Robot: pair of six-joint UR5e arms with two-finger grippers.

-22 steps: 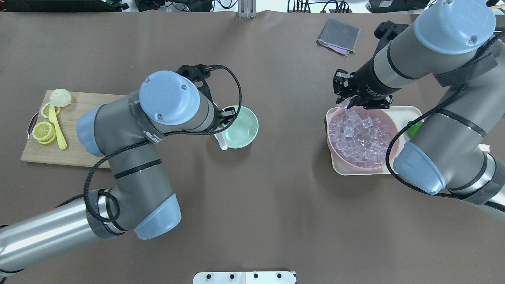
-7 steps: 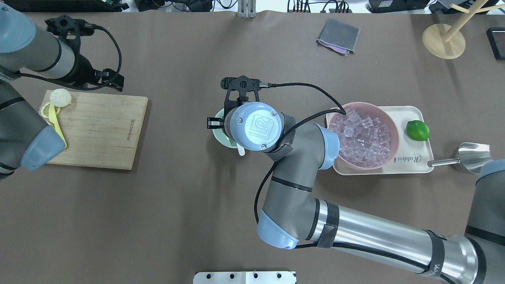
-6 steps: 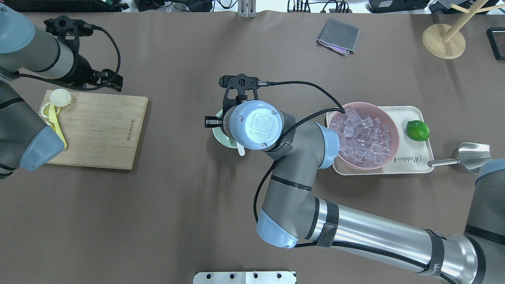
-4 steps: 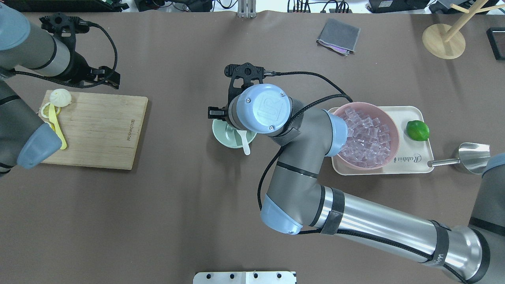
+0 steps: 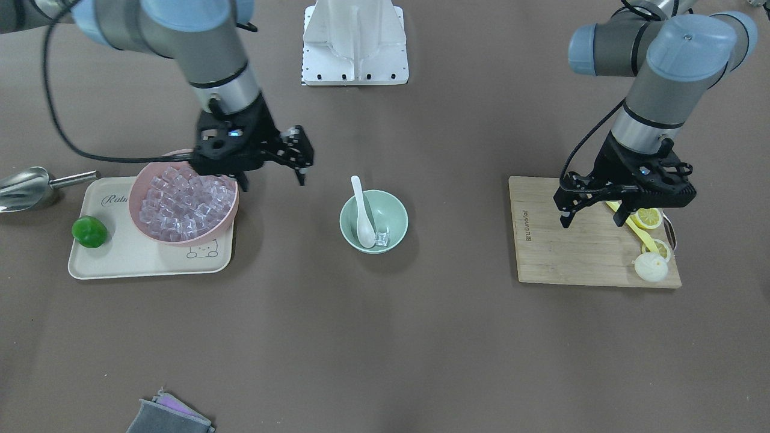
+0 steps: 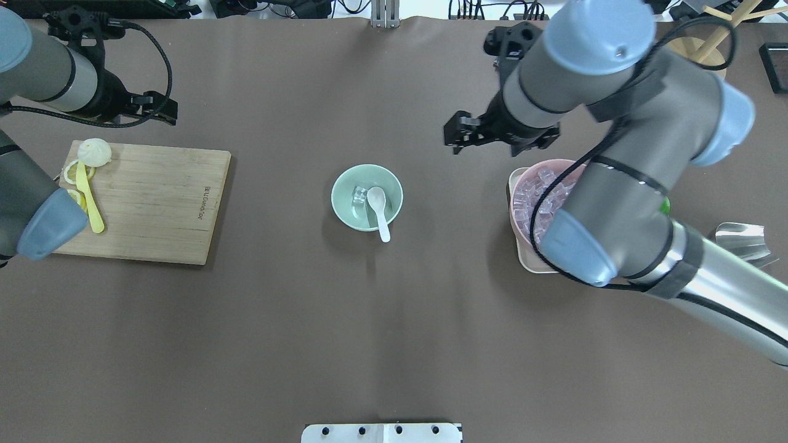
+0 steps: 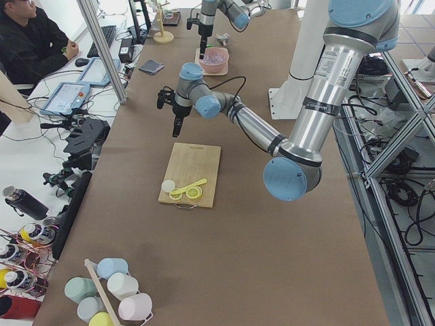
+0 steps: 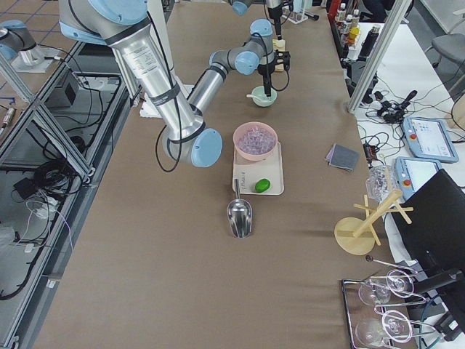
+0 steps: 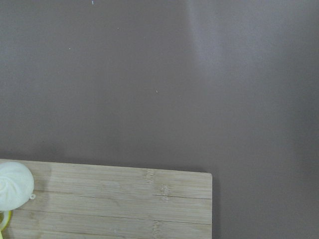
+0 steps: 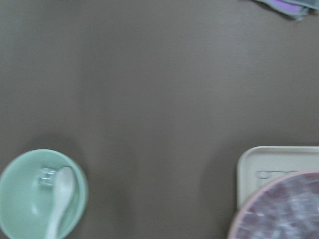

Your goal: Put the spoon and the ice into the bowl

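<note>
The mint-green bowl [image 6: 351, 212] stands mid-table. The white spoon [image 6: 378, 209] lies in it, scoop inside, handle over the near rim. One clear ice cube [image 6: 359, 195] sits in the bowl beside the scoop. The front view shows the bowl [image 5: 394, 210], spoon [image 5: 361, 210] and ice [image 5: 382, 239] too, as does the right wrist view [image 10: 20, 199]. My right gripper [image 5: 272, 177] is open and empty, raised between the green bowl and the pink bowl. My left gripper [image 5: 592, 219] is open and empty above the cutting board's far edge.
A pink bowl [image 5: 180, 237] full of ice cubes stands on a beige tray [image 5: 120, 258] with a lime [image 5: 89, 231]. A steel scoop [image 5: 24, 186] lies beyond it. The cutting board [image 6: 154, 203] holds lemon slices, a yellow utensil [image 6: 89, 200] and a bun [image 6: 93, 151]. A grey cloth [image 5: 168, 415] lies farther off.
The left arm left the spoon in the bowl and withdrew to the cutting board. The right arm came over the bowl, then pulled back toward the pink bowl; an ice cube now lies in the green bowl.
</note>
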